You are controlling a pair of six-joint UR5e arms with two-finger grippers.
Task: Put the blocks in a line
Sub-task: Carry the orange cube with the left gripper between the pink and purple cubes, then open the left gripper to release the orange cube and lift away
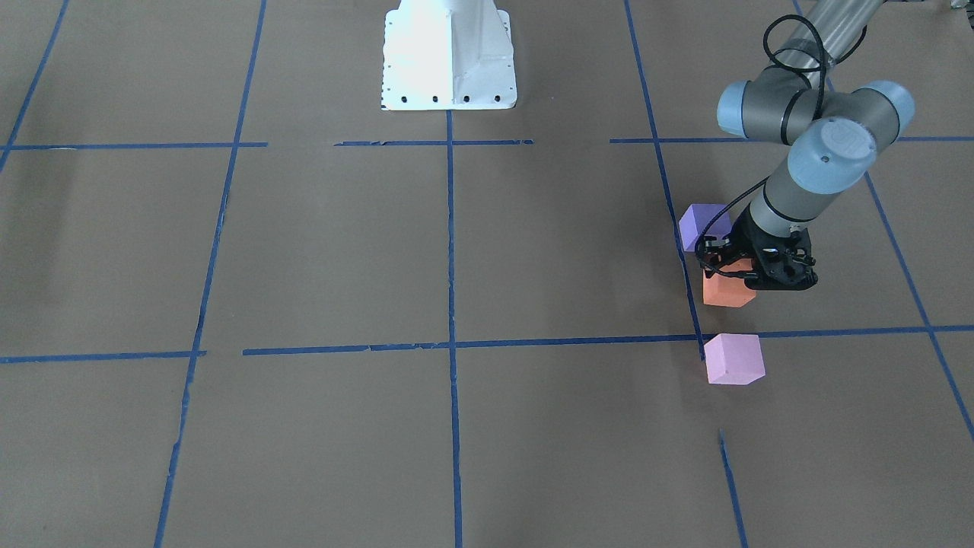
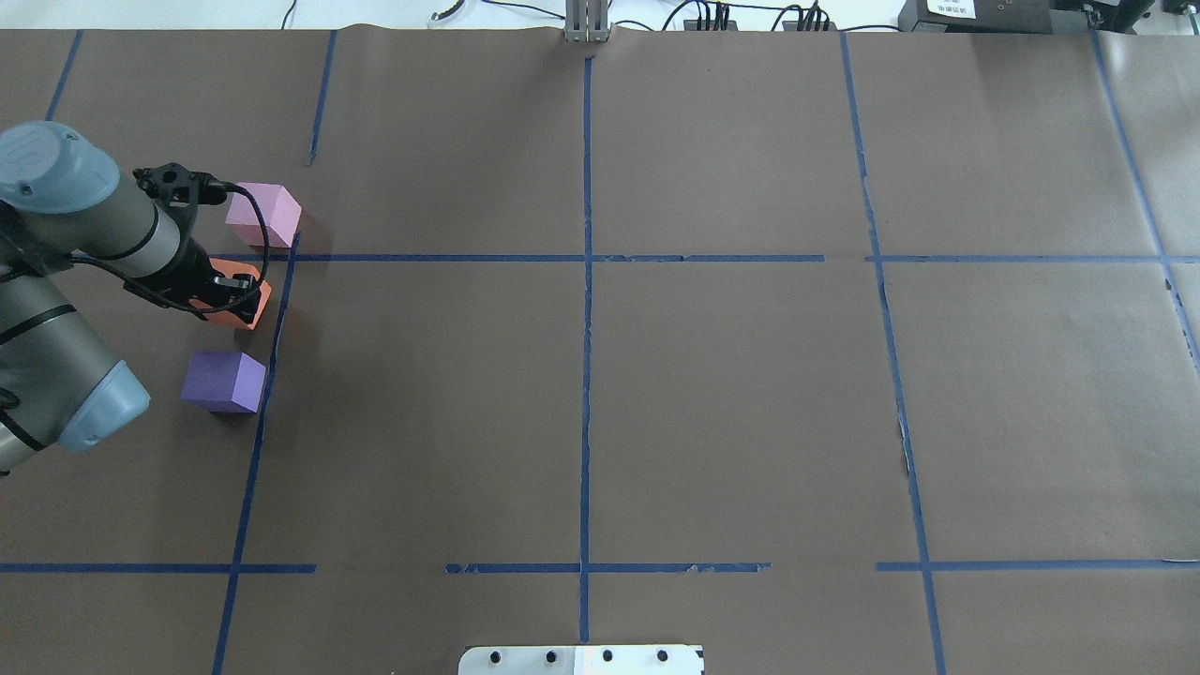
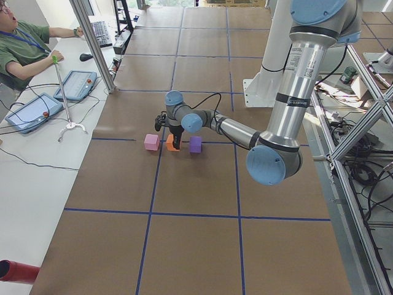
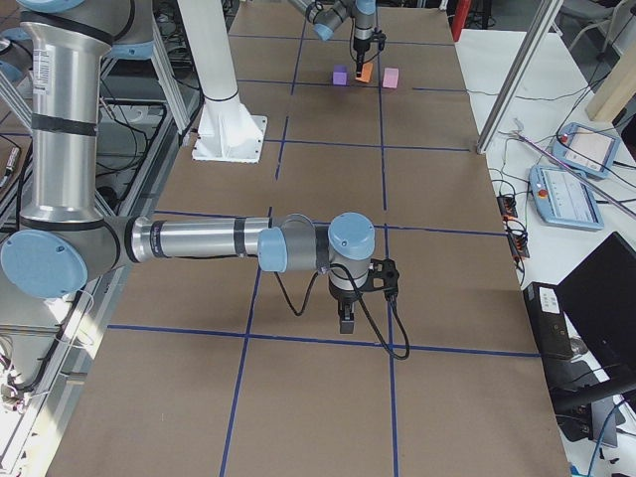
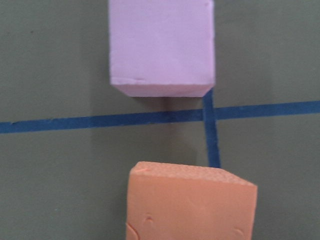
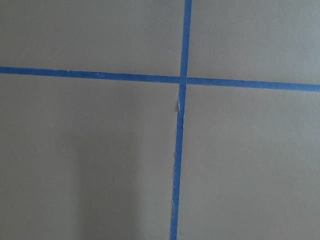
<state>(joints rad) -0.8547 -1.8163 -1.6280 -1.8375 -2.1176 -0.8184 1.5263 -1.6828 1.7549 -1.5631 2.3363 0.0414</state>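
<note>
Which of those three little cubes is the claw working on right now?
The orange cube, the middle one: the left claw sits right over it, while the purple cube and the pink cube lie clear on either side.

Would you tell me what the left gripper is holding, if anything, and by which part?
The left gripper sits over the top of the orange block, but whether its fingers actually clamp the sides cannot be told.
</note>
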